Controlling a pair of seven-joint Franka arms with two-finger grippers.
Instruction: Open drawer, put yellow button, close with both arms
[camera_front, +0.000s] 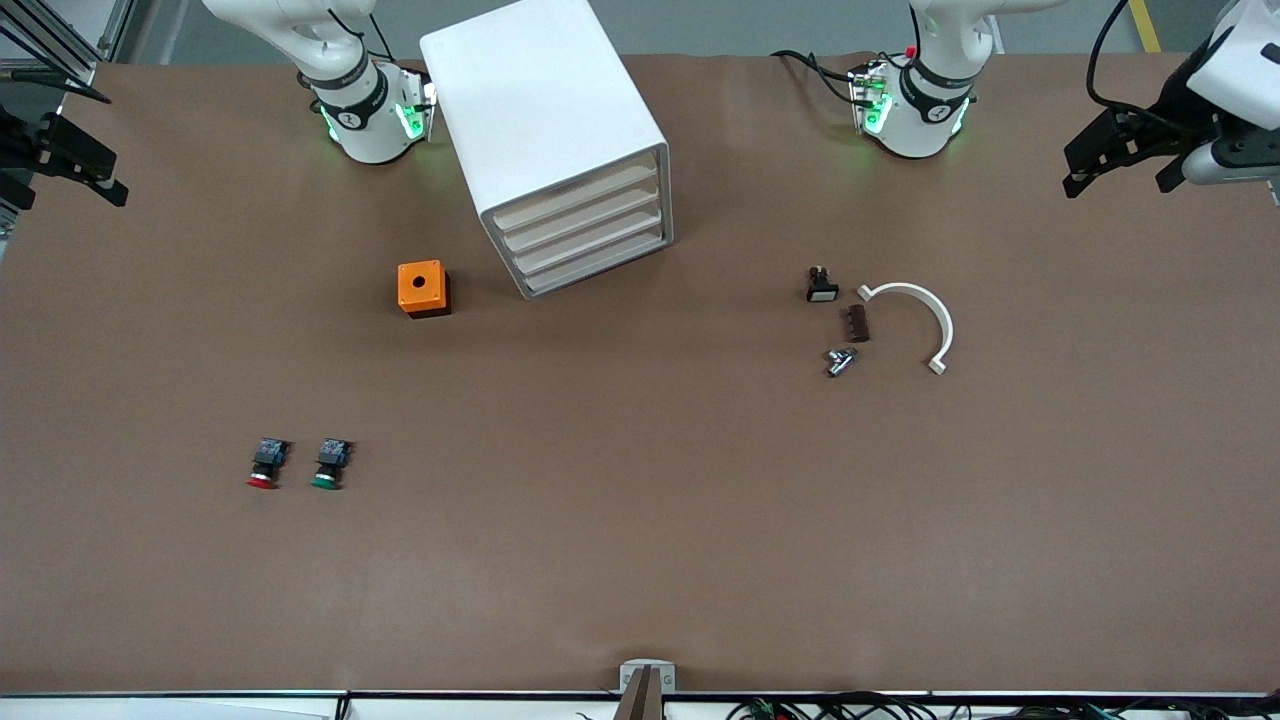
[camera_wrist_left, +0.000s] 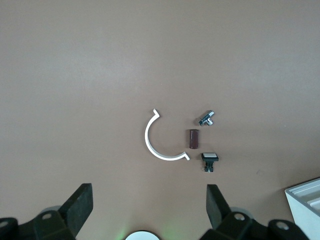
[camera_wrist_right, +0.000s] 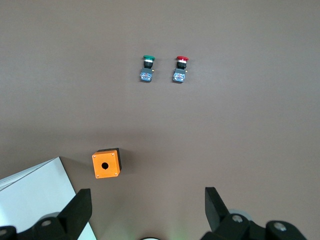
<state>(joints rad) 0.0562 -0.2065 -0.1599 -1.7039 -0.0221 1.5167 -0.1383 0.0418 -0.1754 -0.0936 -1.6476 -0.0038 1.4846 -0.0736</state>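
The white cabinet (camera_front: 545, 110) stands between the two arm bases. Its uppermost drawer (camera_front: 575, 196) sits flush with the three below it. A corner of the cabinet shows in the left wrist view (camera_wrist_left: 305, 200) and in the right wrist view (camera_wrist_right: 30, 195). The yellow button is in view. My left gripper (camera_front: 1120, 178) hangs open and empty, high over the left arm's end of the table (camera_wrist_left: 147, 205). My right gripper (camera_front: 70, 168) hangs open and empty, high over the right arm's end (camera_wrist_right: 147, 205).
The yellow button, an orange box (camera_front: 422, 287) with a round hole, sits beside the cabinet. A red-capped button (camera_front: 265, 465) and a green-capped button (camera_front: 328, 464) lie nearer the front camera. A white curved piece (camera_front: 925, 305), brown block (camera_front: 857, 323), metal fitting (camera_front: 840, 360) and white-capped black switch (camera_front: 822, 286) lie toward the left arm's end.
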